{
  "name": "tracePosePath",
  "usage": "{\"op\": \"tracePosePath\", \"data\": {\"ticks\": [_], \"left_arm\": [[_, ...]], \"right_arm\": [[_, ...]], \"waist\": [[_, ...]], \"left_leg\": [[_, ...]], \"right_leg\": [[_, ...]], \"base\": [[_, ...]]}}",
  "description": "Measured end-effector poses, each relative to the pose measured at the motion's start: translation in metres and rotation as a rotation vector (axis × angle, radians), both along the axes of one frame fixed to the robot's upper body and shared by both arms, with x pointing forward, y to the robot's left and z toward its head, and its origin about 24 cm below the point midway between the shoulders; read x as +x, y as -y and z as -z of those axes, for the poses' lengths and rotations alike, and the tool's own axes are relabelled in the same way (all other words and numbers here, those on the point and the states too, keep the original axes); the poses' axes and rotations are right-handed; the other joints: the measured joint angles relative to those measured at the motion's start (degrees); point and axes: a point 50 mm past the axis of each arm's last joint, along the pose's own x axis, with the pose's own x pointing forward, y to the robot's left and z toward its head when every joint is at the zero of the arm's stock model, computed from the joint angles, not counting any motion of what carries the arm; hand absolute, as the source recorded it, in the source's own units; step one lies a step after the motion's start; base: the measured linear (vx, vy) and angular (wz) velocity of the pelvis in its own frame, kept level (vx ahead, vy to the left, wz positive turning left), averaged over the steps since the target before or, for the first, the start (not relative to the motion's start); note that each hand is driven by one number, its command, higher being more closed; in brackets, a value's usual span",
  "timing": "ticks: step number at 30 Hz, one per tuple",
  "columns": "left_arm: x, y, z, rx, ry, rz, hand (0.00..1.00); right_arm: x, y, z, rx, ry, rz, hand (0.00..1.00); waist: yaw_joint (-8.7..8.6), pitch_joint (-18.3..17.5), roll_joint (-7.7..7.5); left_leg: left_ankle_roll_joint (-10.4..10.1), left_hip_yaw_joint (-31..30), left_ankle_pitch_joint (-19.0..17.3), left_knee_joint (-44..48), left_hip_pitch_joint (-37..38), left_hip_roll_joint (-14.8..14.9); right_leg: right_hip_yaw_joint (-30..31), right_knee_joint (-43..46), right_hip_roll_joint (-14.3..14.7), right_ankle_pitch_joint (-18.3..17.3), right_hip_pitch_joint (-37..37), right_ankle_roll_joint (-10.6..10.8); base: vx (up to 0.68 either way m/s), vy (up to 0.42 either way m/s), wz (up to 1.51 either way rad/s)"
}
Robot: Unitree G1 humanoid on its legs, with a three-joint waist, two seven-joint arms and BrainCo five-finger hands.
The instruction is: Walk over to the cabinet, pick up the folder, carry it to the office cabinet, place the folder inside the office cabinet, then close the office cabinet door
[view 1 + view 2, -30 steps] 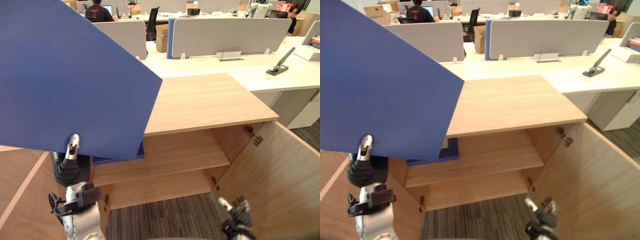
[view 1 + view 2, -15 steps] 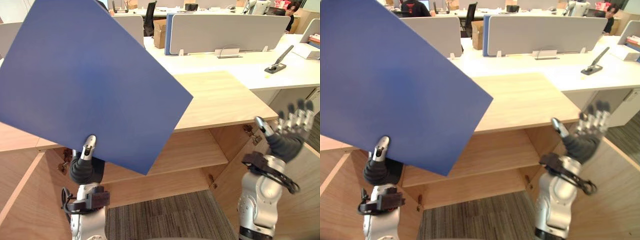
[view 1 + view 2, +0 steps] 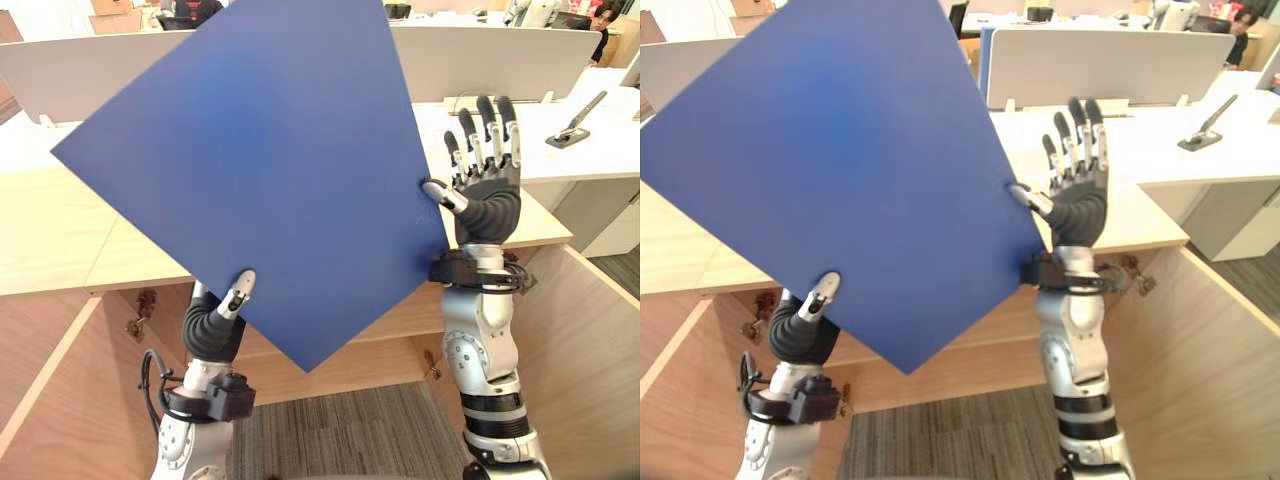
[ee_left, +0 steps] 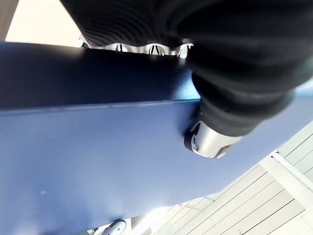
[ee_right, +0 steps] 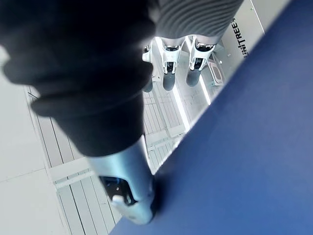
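One folder, corner cut off: left hand pinches it, right hand spread.

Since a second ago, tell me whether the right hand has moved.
Yes. The right hand rose from low beside the open door to above the cabinet top, thumb touching the blue folder.

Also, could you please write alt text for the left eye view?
A blue folder is held up tilted: the left hand pinches its lower edge, while the right hand, fingers straight, touches its right corner with the thumb. An open wooden cabinet stands behind.
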Motion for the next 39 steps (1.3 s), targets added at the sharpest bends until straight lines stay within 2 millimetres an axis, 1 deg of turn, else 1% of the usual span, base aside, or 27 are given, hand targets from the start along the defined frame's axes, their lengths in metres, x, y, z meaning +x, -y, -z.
{"op": "tracePosePath", "data": {"ticks": [3, 8, 12, 14, 17, 22, 27, 28, 31, 34, 39], "left_arm": [[-0.001, 0.002, 0.000, 0.007, 0.002, 0.009, 1.00], [-0.003, 0.002, 0.001, 0.057, 0.012, 0.014, 1.00], [-0.008, -0.002, 0.005, 0.071, -0.009, 0.000, 1.00], [-0.011, -0.004, 0.007, 0.082, -0.023, -0.003, 1.00], [-0.013, -0.005, 0.008, 0.087, -0.027, -0.003, 1.00], [-0.016, -0.008, 0.010, 0.110, -0.033, -0.006, 1.00], [-0.017, -0.014, 0.009, 0.143, -0.033, -0.025, 1.00], [-0.017, -0.015, 0.009, 0.151, -0.032, -0.028, 1.00], [-0.016, -0.017, 0.009, 0.189, -0.035, -0.020, 1.00], [-0.014, -0.019, 0.008, 0.225, -0.028, -0.017, 1.00], [-0.014, -0.021, 0.007, 0.247, -0.020, -0.007, 1.00]], "right_arm": [[0.001, -0.004, -0.006, -0.034, 0.029, -0.040, 0.00], [0.001, -0.010, -0.013, -0.022, 0.067, -0.163, 0.00], [0.000, -0.018, -0.014, -0.111, 0.076, -0.306, 0.00], [-0.001, -0.021, -0.016, -0.202, 0.084, -0.351, 0.00], [-0.001, -0.021, -0.016, -0.267, 0.085, -0.394, 0.00], [0.000, -0.023, -0.012, -0.323, 0.045, -0.438, 0.00], [0.012, -0.028, -0.009, -0.433, -0.042, -0.524, 0.00], [0.014, -0.029, -0.006, -0.464, -0.068, -0.539, 1.00], [0.019, -0.030, 0.002, -0.527, -0.147, -0.572, 1.00], [0.021, -0.028, 0.007, -0.522, -0.213, -0.621, 1.00], [0.021, -0.024, 0.011, -0.536, -0.267, -0.680, 1.00]], "waist": [[-0.03, 0.3, 0.05], [-0.05, 0.4, -0.02], [-0.21, 0.4, -0.10], [-0.20, 0.4, -0.12], [-0.17, 0.4, -0.20], [-0.05, 0.6, -0.45], [0.17, 0.4, -0.90], [0.26, 0.1, -1.11], [0.85, -0.3, -1.48], [1.24, -0.4, -1.45], [1.30, -0.8, -1.33]], "left_leg": [[0.1, -0.1, 0.1, 0.0, 0.0, -0.2], [0.4, -0.2, 0.3, 0.0, 0.1, -0.4], [0.4, -0.2, 0.5, 0.0, 0.1, -0.4], [0.4, -0.3, 0.6, 0.0, 0.1, -0.4], [0.4, -0.4, 0.7, 0.0, 0.0, -0.4], [0.5, -0.4, 0.8, 0.0, -0.1, -0.4], [0.4, -0.4, 0.9, 0.0, -0.4, -0.3], [0.4, -0.5, 1.0, 0.0, -0.7, -0.3], [0.3, -0.5, 1.0, 0.0, -1.1, -0.2], [0.3, -0.7, 1.0, 0.0, -1.1, -0.2], [0.4, -0.8, 1.2, 0.0, -1.1, -0.2]], "right_leg": [[-0.1, 0.1, -0.2, 0.0, 0.0, 0.0], [-0.2, 0.4, -0.4, 0.0, -0.1, 0.0], [-0.2, 0.5, -0.5, 0.0, -0.1, 0.0], [-0.2, 0.5, -0.4, 0.0, -0.1, 0.0], [-0.2, 0.6, -0.4, 0.0, -0.1, 0.0], [-0.2, 0.6, -0.4, 0.0, -0.3, 0.0], [-0.2, 0.6, -0.3, 0.0, -0.5, 0.0], [-0.2, 0.6, -0.3, 0.0, -0.8, 0.0], [-0.3, 0.9, -0.2, 0.0, -1.3, 0.0], [-0.3, 1.1, -0.2, 0.0, -1.3, 0.0], [-0.3, 1.5, -0.2, 0.0, -1.5, -0.1]], "base": [[-0.04, 0.004, 0.02], [-0.03, 0.005, 0.01], [-0.02, 0.002, 0.00], [-0.02, -0.002, 0.01], [-0.04, -0.006, 0.01], [-0.03, -0.001, 0.00], [-0.01, 0.000, 0.00], [0.00, 0.000, 0.00], [0.00, 0.000, 0.00], [0.00, 0.000, 0.00], [-0.04, 0.006, 0.00]]}}
